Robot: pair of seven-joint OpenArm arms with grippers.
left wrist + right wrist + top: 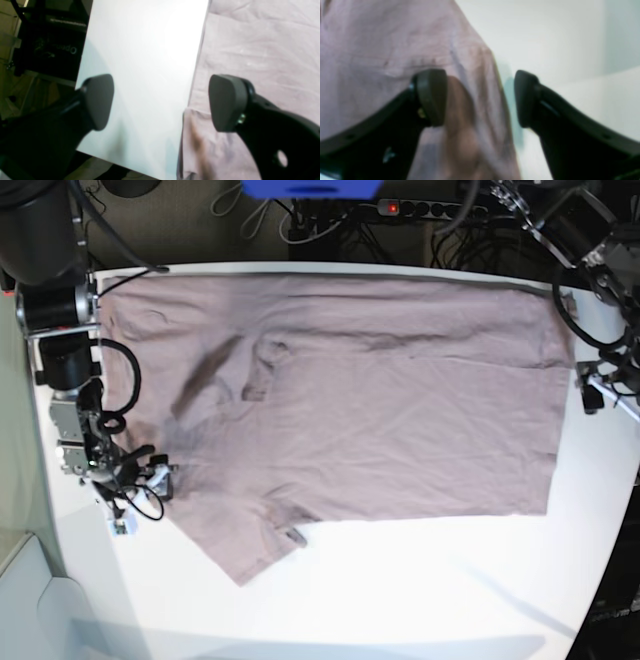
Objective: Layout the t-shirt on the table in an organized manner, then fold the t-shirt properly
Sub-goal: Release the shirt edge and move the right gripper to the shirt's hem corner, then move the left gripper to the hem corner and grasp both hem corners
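— Both grippers, what state?

— My left gripper point(161, 102) has its jaws apart over the shirt's hem edge; my right gripper point(480, 98) is spread too, straddling a sleeve edge, clamping nothing.

— And the t-shirt point(380, 410)?

— Spread flat on the desk point(420, 590), long axis running side to side in the base view, collar toward my right arm. Bare desk lies along the near side.

Both tools, left point(161, 102) and right point(481, 98), wide apart, empty.
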